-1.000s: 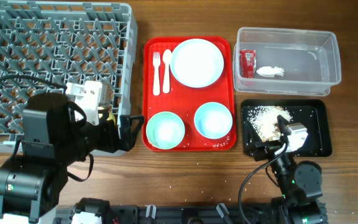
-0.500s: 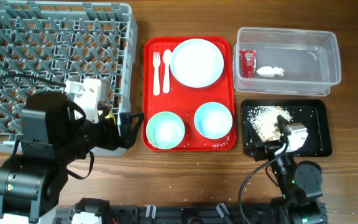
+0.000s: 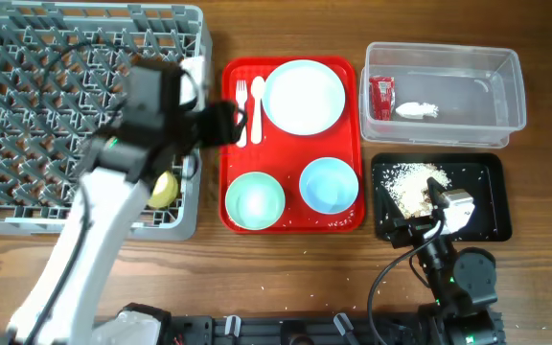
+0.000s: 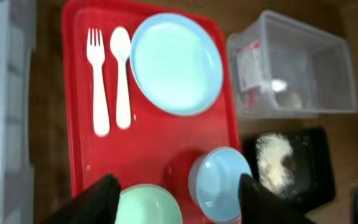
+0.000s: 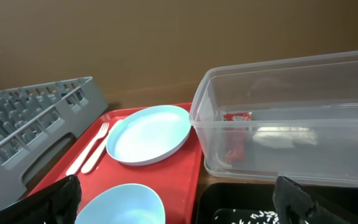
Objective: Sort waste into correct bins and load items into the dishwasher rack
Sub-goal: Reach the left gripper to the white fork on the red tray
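The grey dishwasher rack [image 3: 27, 86] holds the small yellow cup [image 3: 164, 189] near its front right corner. My left gripper [image 3: 226, 125] is open and empty over the red tray's left edge, next to the white fork [image 3: 241, 110] and spoon [image 3: 256, 107]. In the left wrist view its jaws [image 4: 176, 199] hang above the mint-green bowl [image 4: 146, 208] and the light-blue bowl [image 4: 219, 183]. The pale plate [image 3: 303, 96] lies at the tray's back. The clear tub [image 3: 506, 91] holds the red sachet [image 3: 381, 97] and the napkin [image 3: 416, 110]. The black tray [image 3: 482, 206] holds the food scraps [image 3: 410, 187]. My right gripper [image 3: 412, 228] is open and empty at the black tray's front left.
The flat red tray [image 3: 290, 153] lies between the rack and the two bins. A few crumbs lie on the tray's front right and on the wooden table in front of it. My left arm stretches across the rack's right side.
My left arm moved back and a little down over the rack's right side, its gripper now at the red tray's left edge. The yellow cup now shows in the rack. The right arm stayed.
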